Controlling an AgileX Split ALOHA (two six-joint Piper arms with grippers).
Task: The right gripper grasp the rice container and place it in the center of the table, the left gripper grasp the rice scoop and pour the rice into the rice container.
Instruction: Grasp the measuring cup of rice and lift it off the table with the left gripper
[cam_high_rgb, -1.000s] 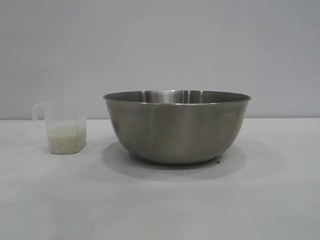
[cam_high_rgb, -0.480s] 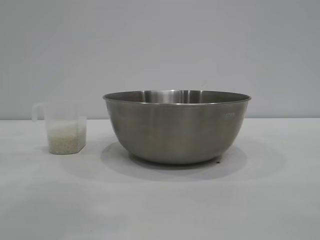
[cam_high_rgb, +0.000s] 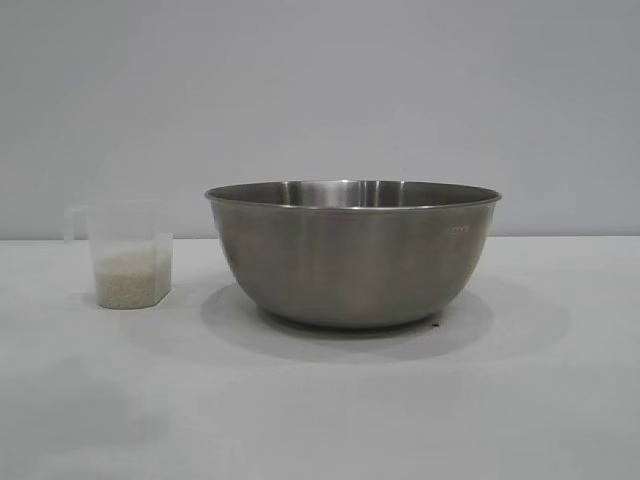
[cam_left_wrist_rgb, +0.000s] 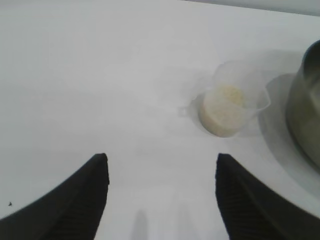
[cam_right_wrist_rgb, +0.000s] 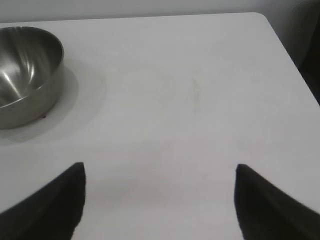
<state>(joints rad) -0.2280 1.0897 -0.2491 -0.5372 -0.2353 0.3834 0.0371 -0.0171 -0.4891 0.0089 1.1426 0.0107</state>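
The rice container (cam_high_rgb: 352, 255), a large steel bowl, stands near the middle of the white table (cam_high_rgb: 320, 420); it also shows in the right wrist view (cam_right_wrist_rgb: 25, 75) and at the edge of the left wrist view (cam_left_wrist_rgb: 306, 112). Left of it stands the rice scoop (cam_high_rgb: 128, 255), a frosted plastic cup with white rice (cam_high_rgb: 130, 278) in its lower part. The left gripper (cam_left_wrist_rgb: 162, 159) hangs open above bare table, the rice scoop (cam_left_wrist_rgb: 231, 100) well ahead of it. The right gripper (cam_right_wrist_rgb: 160, 167) is open over bare table, apart from the bowl. Neither gripper appears in the exterior view.
A plain grey wall (cam_high_rgb: 320, 90) stands behind the table. The table's far corner (cam_right_wrist_rgb: 262, 17) and its side edge show in the right wrist view, with dark floor beyond.
The bowl and scoop stand where they were. A faint shadow has spread on the table at the front left.
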